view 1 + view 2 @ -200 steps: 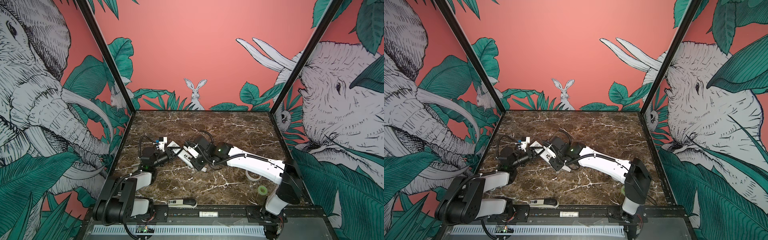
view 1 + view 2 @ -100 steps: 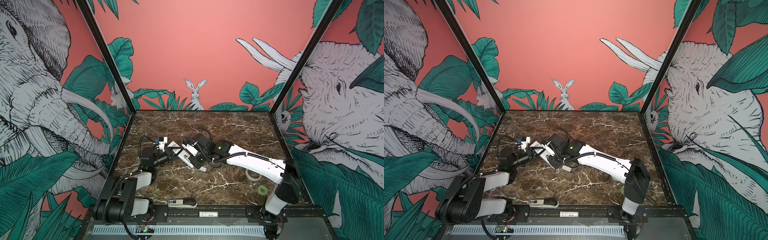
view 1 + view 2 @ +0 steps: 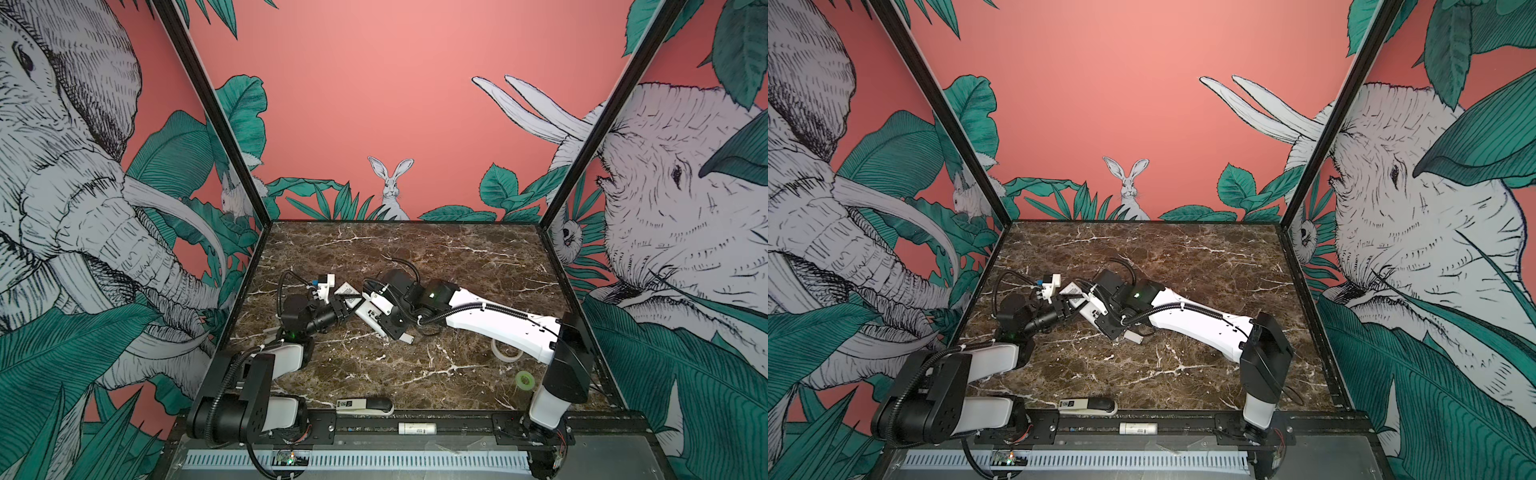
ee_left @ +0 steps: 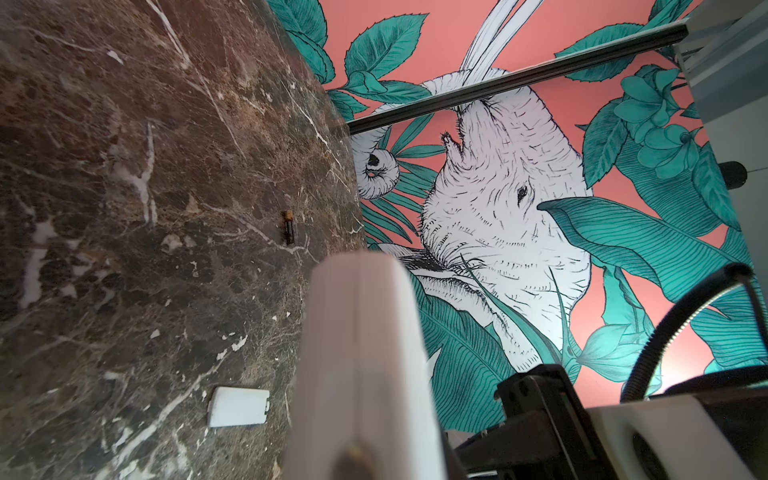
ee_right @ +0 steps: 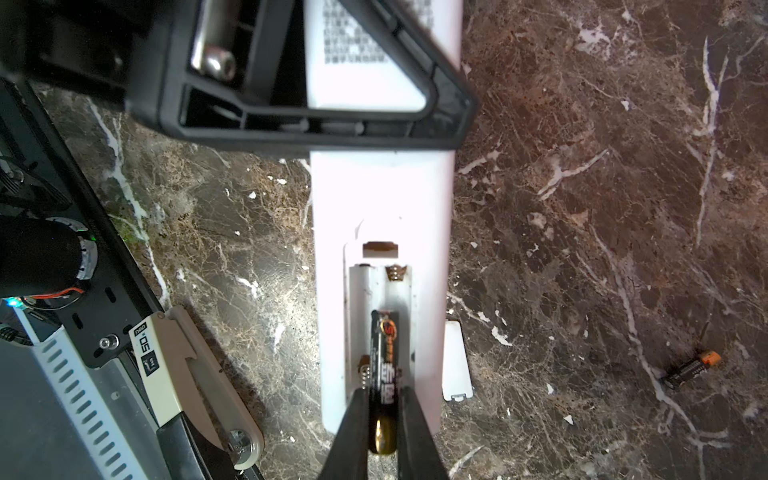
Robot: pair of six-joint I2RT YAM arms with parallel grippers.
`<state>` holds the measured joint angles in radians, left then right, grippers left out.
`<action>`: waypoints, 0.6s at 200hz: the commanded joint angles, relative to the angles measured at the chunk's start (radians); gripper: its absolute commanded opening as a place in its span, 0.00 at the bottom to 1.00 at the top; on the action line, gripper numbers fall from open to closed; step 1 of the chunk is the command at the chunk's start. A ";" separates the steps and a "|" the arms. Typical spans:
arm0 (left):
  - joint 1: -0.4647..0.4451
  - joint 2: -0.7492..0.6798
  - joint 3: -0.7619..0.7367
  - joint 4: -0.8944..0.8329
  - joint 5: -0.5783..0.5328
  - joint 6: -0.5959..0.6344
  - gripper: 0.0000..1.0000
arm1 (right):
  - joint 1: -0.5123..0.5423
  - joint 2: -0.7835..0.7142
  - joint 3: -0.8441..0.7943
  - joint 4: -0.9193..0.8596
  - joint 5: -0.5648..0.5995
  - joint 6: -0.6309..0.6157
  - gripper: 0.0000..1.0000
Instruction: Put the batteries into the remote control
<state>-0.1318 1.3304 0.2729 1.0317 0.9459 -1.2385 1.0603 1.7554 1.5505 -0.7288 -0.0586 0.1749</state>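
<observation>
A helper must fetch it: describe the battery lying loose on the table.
Above the marble table, find the white remote, bay open. Past the white cover beside it lies the loose battery: dark, orange-tipped, alone on stone, unlike the held battery in the right pincer.

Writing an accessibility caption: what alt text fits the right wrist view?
The right gripper pinches a battery over the open compartment of a white remote. A loose cover lies beside the remote, a second battery farther off.

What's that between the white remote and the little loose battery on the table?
In the right wrist view, a small white cover piece lies close beside the remote control; from there to the loose battery the marble is bare.
</observation>
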 commanded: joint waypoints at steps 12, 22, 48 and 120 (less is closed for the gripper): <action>0.008 -0.005 0.006 0.046 0.019 -0.014 0.00 | 0.005 0.014 0.028 -0.014 0.023 -0.010 0.11; 0.008 -0.005 0.007 0.049 0.019 -0.017 0.00 | 0.005 0.019 0.032 -0.015 0.028 -0.011 0.11; 0.009 -0.008 0.006 0.057 0.022 -0.029 0.00 | 0.006 0.039 0.051 -0.029 0.042 -0.015 0.10; 0.012 -0.017 0.009 0.093 0.032 -0.088 0.00 | 0.005 0.075 0.075 -0.021 0.108 -0.004 0.07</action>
<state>-0.1223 1.3315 0.2729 1.0336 0.9421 -1.2686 1.0618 1.8122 1.6157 -0.7403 -0.0044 0.1722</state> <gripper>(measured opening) 0.208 0.091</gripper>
